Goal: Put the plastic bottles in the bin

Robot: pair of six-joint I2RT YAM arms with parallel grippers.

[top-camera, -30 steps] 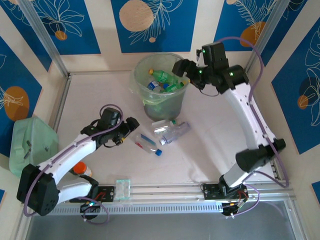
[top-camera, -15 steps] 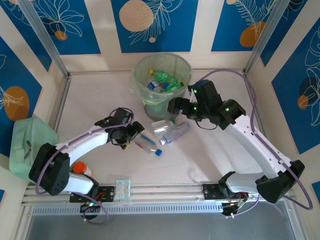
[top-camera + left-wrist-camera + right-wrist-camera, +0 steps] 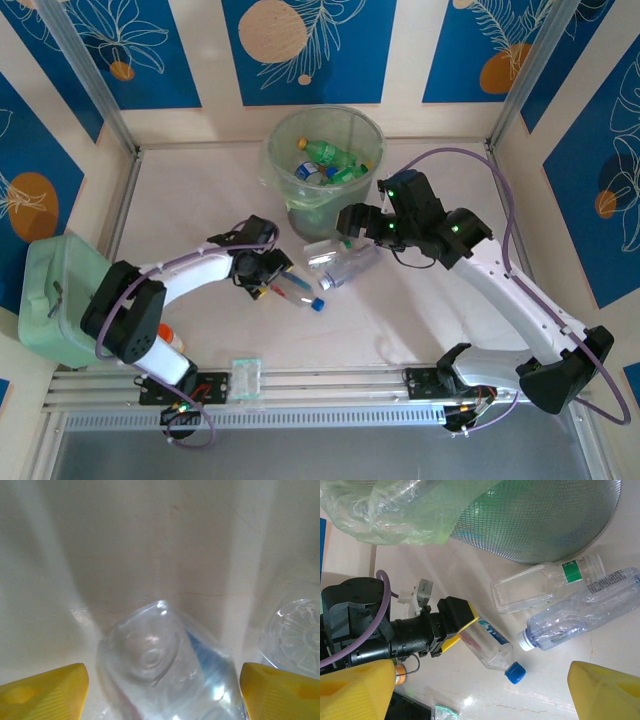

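Clear plastic bottle (image 3: 293, 287) lies on the tabletop (image 3: 200, 200) between the parted fingers of my left claw (image 3: 268, 274), short of the bin (image 3: 274, 165), while my right claw (image 3: 348, 228) hangs wide near two more bottles (image 3: 345, 265)

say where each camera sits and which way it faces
Top external: overhead at the near edge, looking down on table, bin, left arm, right arm.
Left wrist: low, facing the base of the blue-capped bottle between its yellow fingers.
Right wrist: higher, looking down past its fingers.
Shared: right wrist and top show the left gripper astride that bottle.
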